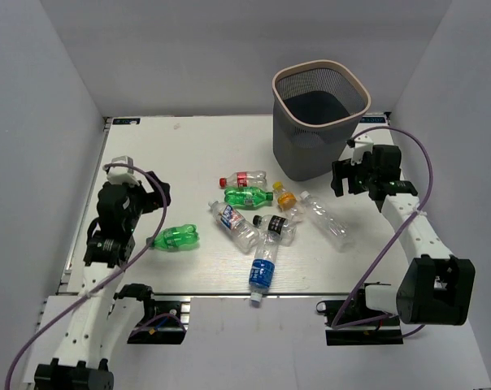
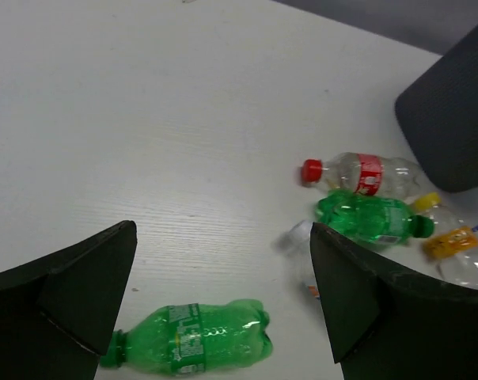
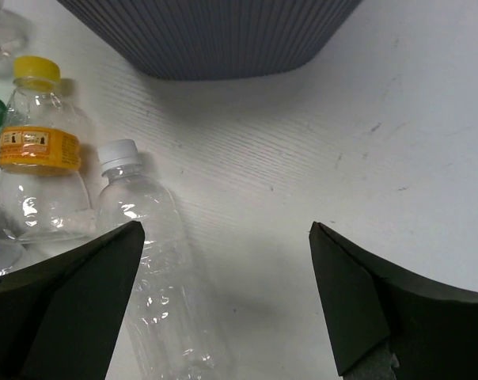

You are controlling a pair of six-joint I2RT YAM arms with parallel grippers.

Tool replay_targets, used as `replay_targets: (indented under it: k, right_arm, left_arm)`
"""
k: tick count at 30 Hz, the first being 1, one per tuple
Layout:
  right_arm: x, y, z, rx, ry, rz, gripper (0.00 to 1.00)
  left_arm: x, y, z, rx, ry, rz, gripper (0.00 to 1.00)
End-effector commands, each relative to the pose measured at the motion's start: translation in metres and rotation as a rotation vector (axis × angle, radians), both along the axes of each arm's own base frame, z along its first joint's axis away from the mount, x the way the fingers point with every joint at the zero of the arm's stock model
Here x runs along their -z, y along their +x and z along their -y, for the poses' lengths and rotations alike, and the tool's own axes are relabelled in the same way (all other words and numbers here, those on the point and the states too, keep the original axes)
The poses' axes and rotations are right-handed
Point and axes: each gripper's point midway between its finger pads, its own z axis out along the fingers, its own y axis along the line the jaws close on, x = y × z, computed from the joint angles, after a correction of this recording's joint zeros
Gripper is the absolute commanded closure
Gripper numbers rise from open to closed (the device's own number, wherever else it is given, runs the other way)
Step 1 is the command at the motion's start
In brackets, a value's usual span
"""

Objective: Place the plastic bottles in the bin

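Observation:
Several plastic bottles lie on their sides on the white table. A lone green bottle (image 1: 177, 237) lies at the left; it also shows low in the left wrist view (image 2: 193, 338). My left gripper (image 1: 152, 218) is open and empty, just above and left of it (image 2: 223, 229). A cluster lies mid-table: a red-label bottle (image 1: 244, 179), a second green bottle (image 1: 249, 196), a yellow-cap bottle (image 1: 287, 198) and a clear white-cap bottle (image 1: 327, 219). The grey mesh bin (image 1: 310, 154) stands at the back right. My right gripper (image 1: 349, 180) is open and empty beside the bin, right of the white-cap bottle (image 3: 156, 261).
A white-and-blue label bottle (image 1: 235, 225), a black-label bottle (image 1: 276, 227) and a blue-label bottle (image 1: 263, 272) near the table's front edge also lie in the cluster. Grey walls close in the left, back and right sides. The bin's wall (image 3: 215, 32) fills the top of the right wrist view.

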Motion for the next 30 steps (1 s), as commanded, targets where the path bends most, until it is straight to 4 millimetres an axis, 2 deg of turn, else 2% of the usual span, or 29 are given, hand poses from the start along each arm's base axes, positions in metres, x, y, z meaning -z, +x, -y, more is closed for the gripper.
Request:
replay_targets:
  k: [1, 7, 8, 10, 11, 13, 14, 15, 16, 18, 19, 20, 21, 22, 24, 25, 26, 27, 28, 29, 30]
  right_arm:
    - [0.001, -0.007, 0.012, 0.053, -0.037, -0.011, 0.1]
    - [0.003, -0.011, 0.008, -0.038, -0.078, -0.012, 0.1]
    - [0.011, -0.015, 0.009, -0.049, -0.091, -0.045, 0.1]
    - [0.008, -0.017, 0.004, -0.119, -0.101, -0.059, 0.1]
    - [0.017, -0.019, 0.011, -0.13, -0.149, -0.093, 0.1]
    - [0.013, -0.017, 0.02, -0.11, -0.197, -0.116, 0.1]
    - [0.01, -0.012, 0.021, -0.138, -0.219, -0.12, 0.1]
    - [0.009, -0.013, 0.022, -0.139, -0.224, -0.132, 0.1]
    - [0.004, -0.014, 0.018, -0.161, -0.21, -0.126, 0.1]
    - [-0.002, -0.019, 0.01, -0.248, -0.212, -0.096, 0.1]
    - [-0.005, -0.025, -0.006, -0.327, -0.166, -0.074, 0.12]
    - [0.0, -0.033, -0.014, -0.374, -0.143, -0.086, 0.27]
    - [0.002, -0.042, -0.023, -0.437, -0.129, -0.097, 0.33]
    - [0.007, -0.05, -0.037, -0.503, -0.085, -0.101, 0.36]
    - [0.013, -0.051, -0.046, -0.508, -0.07, -0.121, 0.38]
    - [0.017, -0.049, -0.046, -0.493, -0.074, -0.143, 0.32]
    - [0.023, -0.053, -0.049, -0.494, -0.061, -0.177, 0.32]
    - [0.025, -0.052, -0.051, -0.493, -0.054, -0.19, 0.23]
    - [0.031, -0.056, -0.054, -0.479, -0.052, -0.223, 0.18]
    - [0.031, -0.05, -0.055, -0.47, -0.066, -0.198, 0.13]
    - [0.047, -0.059, -0.056, -0.458, -0.069, -0.234, 0.1]
  left_arm:
    - [-0.004, -0.006, 0.018, 0.057, -0.089, 0.001, 0.0]
    - [0.003, -0.005, 0.025, 0.098, -0.103, -0.023, 0.0]
    - [0.006, -0.005, 0.028, 0.109, -0.107, -0.034, 0.0]
    - [0.008, -0.004, 0.028, 0.109, -0.106, -0.043, 0.0]
    - [0.006, -0.003, 0.03, 0.122, -0.111, -0.034, 0.0]
    - [0.014, -0.002, 0.034, 0.142, -0.119, -0.066, 0.12]
    - [0.015, -0.001, 0.039, 0.171, -0.119, -0.068, 0.2]
    - [0.018, -0.001, 0.041, 0.182, -0.123, -0.082, 0.43]
    - [0.024, 0.002, 0.044, 0.195, -0.129, -0.103, 0.57]
    - [0.037, 0.001, 0.054, 0.246, -0.152, -0.138, 0.73]
    - [0.042, 0.001, 0.057, 0.259, -0.169, -0.163, 0.73]
    - [0.054, 0.003, 0.063, 0.288, -0.186, -0.206, 0.72]
    - [0.06, 0.002, 0.067, 0.304, -0.196, -0.234, 0.68]
    - [0.062, 0.004, 0.071, 0.324, -0.207, -0.252, 0.51]
    - [0.071, 0.009, 0.073, 0.328, -0.216, -0.306, 0.37]
    - [0.072, 0.01, 0.076, 0.336, -0.215, -0.314, 0.32]
    - [0.077, 0.007, 0.077, 0.342, -0.221, -0.337, 0.3]
    - [0.072, 0.01, 0.077, 0.343, -0.221, -0.327, 0.23]
    - [0.072, 0.01, 0.077, 0.343, -0.221, -0.327, 0.14]
    - [0.072, 0.01, 0.077, 0.343, -0.221, -0.327, 0.14]
    - [0.072, 0.01, 0.077, 0.343, -0.221, -0.327, 0.13]
